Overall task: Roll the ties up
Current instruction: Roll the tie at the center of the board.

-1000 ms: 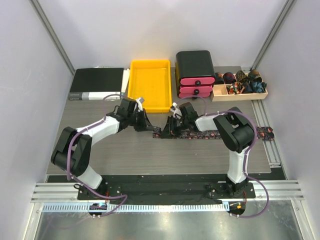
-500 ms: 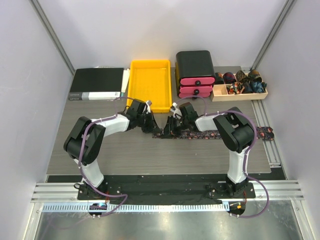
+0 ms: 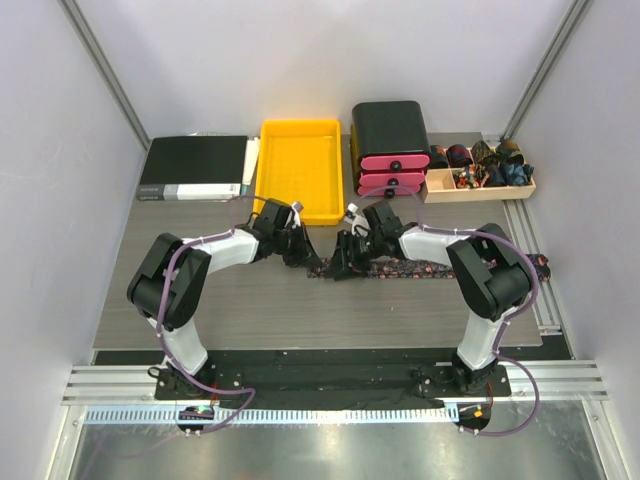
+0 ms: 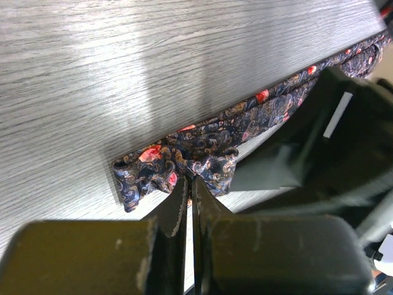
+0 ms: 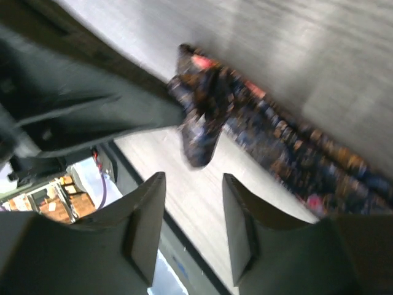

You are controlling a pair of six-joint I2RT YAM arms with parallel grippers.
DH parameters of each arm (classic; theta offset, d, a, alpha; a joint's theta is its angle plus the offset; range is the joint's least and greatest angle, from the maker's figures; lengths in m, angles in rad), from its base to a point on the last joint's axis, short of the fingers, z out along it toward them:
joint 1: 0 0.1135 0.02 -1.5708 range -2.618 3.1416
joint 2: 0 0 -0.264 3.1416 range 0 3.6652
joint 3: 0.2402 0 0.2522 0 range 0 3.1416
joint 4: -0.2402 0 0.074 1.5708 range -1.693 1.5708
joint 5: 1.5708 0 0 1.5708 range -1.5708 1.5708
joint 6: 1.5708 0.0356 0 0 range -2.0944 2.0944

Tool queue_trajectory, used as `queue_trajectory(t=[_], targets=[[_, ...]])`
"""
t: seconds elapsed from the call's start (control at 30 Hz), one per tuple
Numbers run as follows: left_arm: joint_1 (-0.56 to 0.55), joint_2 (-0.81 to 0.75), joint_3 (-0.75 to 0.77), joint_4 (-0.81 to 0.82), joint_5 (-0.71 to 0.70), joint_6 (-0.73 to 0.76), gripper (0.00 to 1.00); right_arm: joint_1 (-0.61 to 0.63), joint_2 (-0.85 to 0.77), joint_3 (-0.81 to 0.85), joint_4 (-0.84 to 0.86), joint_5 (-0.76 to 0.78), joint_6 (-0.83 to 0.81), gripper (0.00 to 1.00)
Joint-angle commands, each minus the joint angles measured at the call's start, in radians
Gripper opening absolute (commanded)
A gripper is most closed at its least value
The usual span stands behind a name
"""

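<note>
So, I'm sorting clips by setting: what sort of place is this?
Most likely a robot test cell in a lab: plain white walls framed by metal rails, a table fenced in by them, and staged props: yellow tray, small drawers, a tie laid out.

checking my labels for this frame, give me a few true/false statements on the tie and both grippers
1. The left gripper is shut on the bunched end of the tie. True.
2. The right gripper is clamped on the tie. False: its fingers stand apart, and the tie lies beyond their tips.
3. The tie is rolled up completely. False: most of it lies stretched out flat on the table, and only its end is bunched.
4. The wooden box at the back right holds rolled fabric pieces. True.
</note>
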Motion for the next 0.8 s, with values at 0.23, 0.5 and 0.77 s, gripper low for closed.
queue_trajectory(t=[0.23,0.5,0.77], targets=[[-0.012,-0.015,0.026,0.002,0.007,0.026,0.00,-0.071,-0.057,0.052,-0.070,0.031,-0.046,0.52],[-0.019,0.031,0.061,0.001,0.007,0.022,0.00,-0.070,-0.004,0.043,0.060,0.016,0.041,0.48],[-0.027,0.065,0.072,0.005,0.024,0.022,0.00,-0.068,0.035,0.044,0.063,0.025,0.029,0.41]])
